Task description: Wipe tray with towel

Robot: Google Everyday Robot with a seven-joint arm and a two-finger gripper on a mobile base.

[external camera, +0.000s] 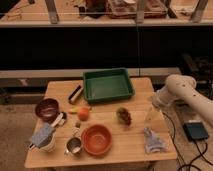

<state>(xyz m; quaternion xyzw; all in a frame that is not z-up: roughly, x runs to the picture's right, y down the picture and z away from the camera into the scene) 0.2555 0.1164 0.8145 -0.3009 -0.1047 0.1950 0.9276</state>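
The green tray (108,85) sits empty at the back middle of the wooden table (135,150). A crumpled grey-blue towel (154,141) lies on the table near the front right corner. My white arm comes in from the right. The gripper (151,116) points down over the table's right side, just above and behind the towel and to the right of the tray's front corner. It holds nothing that I can see.
On the table are a dark red bowl (47,107), an orange bowl (96,139), an orange fruit (83,114), a metal cup (74,146), a grey cloth on a white cup (42,136), a black bar (75,93) and a brown lump (124,116). A dark device (195,131) lies on the floor at the right.
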